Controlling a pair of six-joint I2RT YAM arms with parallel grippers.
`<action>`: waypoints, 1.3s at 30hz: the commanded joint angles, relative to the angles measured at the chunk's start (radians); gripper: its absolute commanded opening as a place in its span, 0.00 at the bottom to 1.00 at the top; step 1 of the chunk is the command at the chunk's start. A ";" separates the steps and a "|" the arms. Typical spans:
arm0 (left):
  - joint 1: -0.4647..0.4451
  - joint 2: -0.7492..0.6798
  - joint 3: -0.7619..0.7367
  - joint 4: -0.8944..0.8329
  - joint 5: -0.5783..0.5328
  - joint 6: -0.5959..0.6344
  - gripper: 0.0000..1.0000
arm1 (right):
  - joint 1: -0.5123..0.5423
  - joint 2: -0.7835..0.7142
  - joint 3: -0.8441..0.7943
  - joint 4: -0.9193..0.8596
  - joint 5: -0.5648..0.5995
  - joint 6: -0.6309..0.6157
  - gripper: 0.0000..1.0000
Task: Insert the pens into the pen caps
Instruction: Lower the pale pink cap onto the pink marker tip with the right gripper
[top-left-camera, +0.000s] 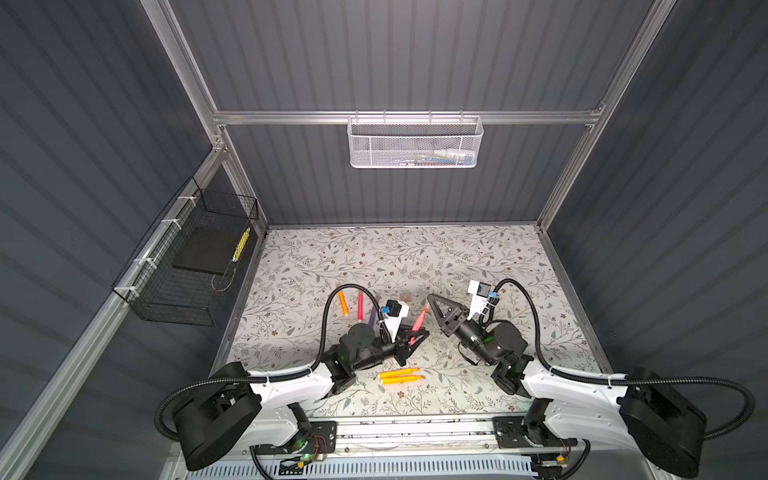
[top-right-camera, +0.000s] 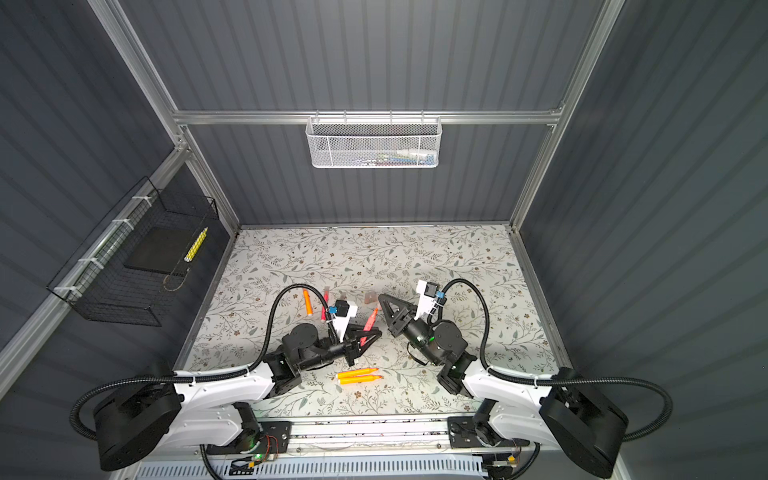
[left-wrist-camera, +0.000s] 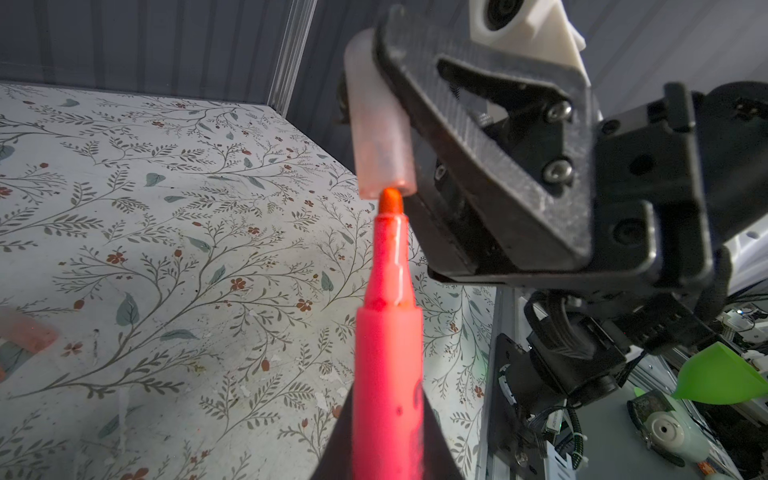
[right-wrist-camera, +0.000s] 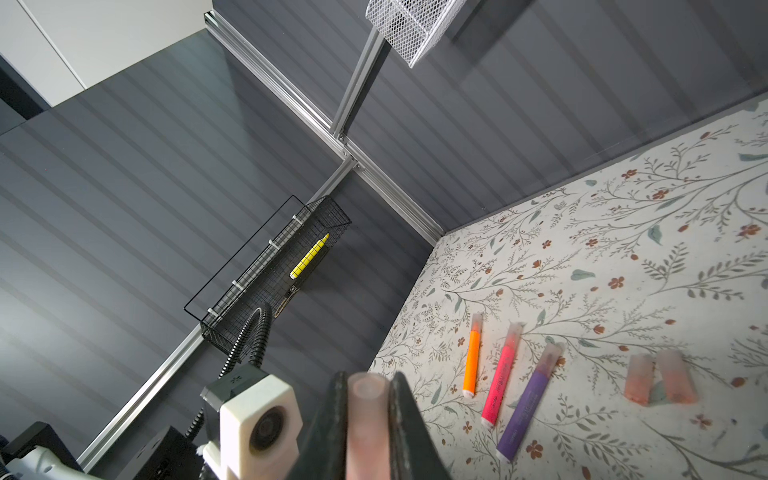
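Note:
My left gripper (left-wrist-camera: 388, 401) is shut on a pink pen (left-wrist-camera: 388, 353) and holds it above the table. The pen's orange-red tip (left-wrist-camera: 390, 199) sits right at the open mouth of a translucent pen cap (left-wrist-camera: 380, 149). My right gripper (right-wrist-camera: 368, 384) is shut on that pen cap (right-wrist-camera: 368, 419). In both top views the two grippers meet at mid-table, left gripper (top-left-camera: 415, 332) and right gripper (top-left-camera: 431, 298). Three capped pens lie side by side: orange (right-wrist-camera: 472, 357), pink (right-wrist-camera: 500, 378), purple (right-wrist-camera: 530, 399). Two bare orange pens (top-left-camera: 400, 375) lie near the front. Two loose caps (right-wrist-camera: 656, 377) lie on the table.
A white mesh basket (top-left-camera: 415, 143) hangs on the back rail. On the left wall hangs a black wire basket (top-left-camera: 187, 266) with a yellow marker in it. The floral table (top-left-camera: 415, 257) ends at grey walls on three sides.

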 joint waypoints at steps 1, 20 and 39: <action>-0.006 -0.014 0.003 0.017 -0.016 0.009 0.00 | 0.024 0.033 0.037 0.014 -0.012 -0.004 0.01; -0.005 -0.129 0.037 -0.077 -0.152 -0.010 0.00 | 0.093 0.078 0.011 0.067 -0.018 -0.024 0.03; 0.032 -0.154 0.053 -0.085 -0.081 0.005 0.00 | 0.121 -0.100 -0.107 -0.001 0.067 -0.112 0.49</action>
